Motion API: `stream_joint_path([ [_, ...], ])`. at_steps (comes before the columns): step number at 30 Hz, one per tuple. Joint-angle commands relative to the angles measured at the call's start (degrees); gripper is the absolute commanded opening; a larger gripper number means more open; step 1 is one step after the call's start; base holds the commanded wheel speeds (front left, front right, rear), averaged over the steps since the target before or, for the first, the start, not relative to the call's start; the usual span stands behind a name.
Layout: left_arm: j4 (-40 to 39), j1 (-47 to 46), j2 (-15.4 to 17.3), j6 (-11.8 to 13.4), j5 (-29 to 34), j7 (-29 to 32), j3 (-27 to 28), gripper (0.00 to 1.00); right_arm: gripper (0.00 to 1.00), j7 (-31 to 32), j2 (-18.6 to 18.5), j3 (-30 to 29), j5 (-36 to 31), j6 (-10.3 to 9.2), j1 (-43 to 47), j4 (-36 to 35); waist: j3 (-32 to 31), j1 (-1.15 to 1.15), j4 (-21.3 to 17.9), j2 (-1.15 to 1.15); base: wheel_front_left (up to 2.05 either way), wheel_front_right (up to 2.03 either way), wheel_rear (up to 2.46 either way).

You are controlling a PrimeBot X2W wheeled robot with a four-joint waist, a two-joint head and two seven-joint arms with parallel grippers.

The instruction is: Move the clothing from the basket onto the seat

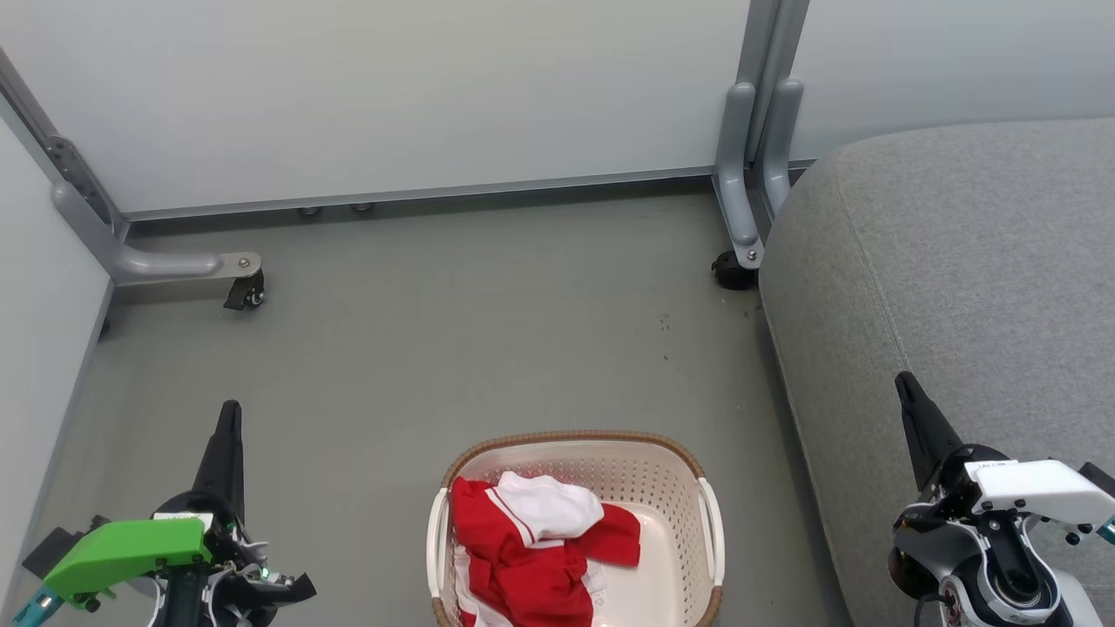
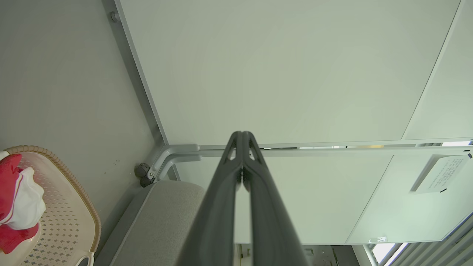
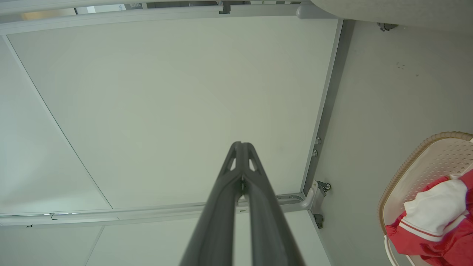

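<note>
The cream perforated basket (image 1: 671,488) with a brown rim stands on the floor at the bottom centre of the head view. Red clothing (image 1: 523,557) with white panels lies crumpled in its left half. The grey seat (image 1: 958,279) fills the right side. My left gripper (image 1: 228,414) is shut and empty, to the left of the basket. My right gripper (image 1: 904,383) is shut and empty, over the seat's edge, right of the basket. The left wrist view shows the gripper (image 2: 242,135), the basket (image 2: 70,207), clothing (image 2: 11,195) and the seat (image 2: 162,221). The right wrist view shows the gripper (image 3: 240,145), basket (image 3: 421,166) and clothing (image 3: 436,218).
Pale partition panels (image 1: 392,87) on grey metal feet with castors (image 1: 248,292) close the back and left. Another castor (image 1: 733,272) stands by the seat's far corner. Grey floor (image 1: 488,331) spreads between the basket and the panels.
</note>
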Motion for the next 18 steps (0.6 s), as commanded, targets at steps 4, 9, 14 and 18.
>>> stream_joint_path([
  [4, 0.1, -0.9, 0.1, -0.1, 0.3, 0.1, 0.0, 0.0, 0.0, 0.0, -0.1, 0.0, -0.3, 0.02, -0.5, 0.1, 0.0, 0.0, 0.0, 0.0, 0.0, 0.0, 0.0],
  [9, 0.8, 0.5, -0.1, 0.0, 0.0, -0.3, -0.3, 1.0, 1.0, -0.4, 0.3, 0.2, -0.1, -0.01, 0.4, 0.6, 0.0, 0.0, 0.0, 0.0, 0.0, 0.0, 0.0],
  [14, -0.1, 0.0, -0.1, 0.0, 0.2, -1.6, -1.3, 1.0, 1.0, -1.9, 0.2, 1.4, -1.1, 0.0, 0.3, -0.4, 0.1, 0.0, 0.0, 0.0, 0.0, 0.0, 0.0],
  [18, -1.4, -0.4, 0.4, 0.0, 2.3, -3.0, -2.4, 1.0, 1.0, -3.0, 0.1, 2.0, -3.6, 0.0, 0.0, -1.1, 0.2, 0.0, 0.0, 0.0, 0.0, 0.0, 0.0],
])
